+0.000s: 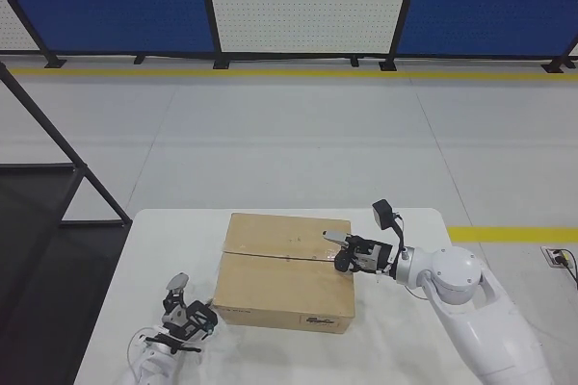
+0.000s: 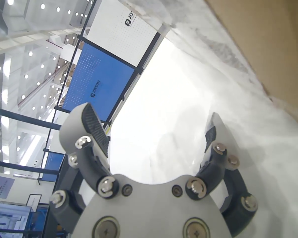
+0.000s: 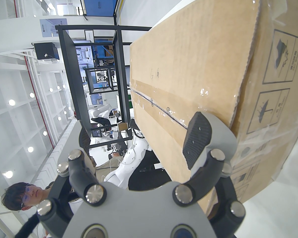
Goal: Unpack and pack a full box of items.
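On the table (image 1: 164, 241), the shut box (image 1: 287, 274), with the right claw (image 1: 339, 247) at its seam's end.
The box lies mid-table, its long axis and taped seam running side to side. The right claw (image 3: 139, 137) gapes empty at the box's right end, one finger (image 3: 197, 139) over the top edge, and is likely the nearer for opening. The left claw (image 2: 152, 127), also released, sits apart by the near left corner.

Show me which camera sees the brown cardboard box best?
The top view: the whole closed brown cardboard box sits on the white table. The right wrist view shows its taped top and one end close up; the left wrist view catches a strip of its side.
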`<state>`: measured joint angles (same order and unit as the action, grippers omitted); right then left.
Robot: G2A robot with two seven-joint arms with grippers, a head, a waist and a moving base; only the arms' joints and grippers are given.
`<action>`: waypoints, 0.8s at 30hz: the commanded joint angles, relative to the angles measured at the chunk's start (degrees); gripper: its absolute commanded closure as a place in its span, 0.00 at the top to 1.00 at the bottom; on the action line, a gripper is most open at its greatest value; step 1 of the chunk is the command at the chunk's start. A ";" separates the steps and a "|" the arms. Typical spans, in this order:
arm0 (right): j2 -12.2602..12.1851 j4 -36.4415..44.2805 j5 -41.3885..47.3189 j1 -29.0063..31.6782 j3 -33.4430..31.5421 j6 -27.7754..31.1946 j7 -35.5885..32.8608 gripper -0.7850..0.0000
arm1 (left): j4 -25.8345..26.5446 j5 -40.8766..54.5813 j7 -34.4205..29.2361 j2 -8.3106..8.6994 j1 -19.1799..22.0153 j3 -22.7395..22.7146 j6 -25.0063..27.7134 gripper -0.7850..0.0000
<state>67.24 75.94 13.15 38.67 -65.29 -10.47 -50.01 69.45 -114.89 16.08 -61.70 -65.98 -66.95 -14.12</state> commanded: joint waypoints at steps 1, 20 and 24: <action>0.00 0.00 0.00 0.00 0.00 0.00 0.00 1.00 | -0.15 -1.86 -0.18 -0.05 0.37 0.51 1.79 1.00; 0.00 0.00 0.00 0.00 0.00 0.00 0.00 1.00 | -1.72 -1.51 -1.93 -1.87 2.19 1.12 -0.44 1.00; 0.00 0.00 0.00 0.00 0.00 0.00 0.00 1.00 | -1.93 -1.46 -1.61 -2.13 2.10 0.93 -0.89 0.48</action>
<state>67.24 75.94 13.15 38.67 -65.29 -10.47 -50.01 67.55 -116.28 14.40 -63.76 -63.80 -65.97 -14.85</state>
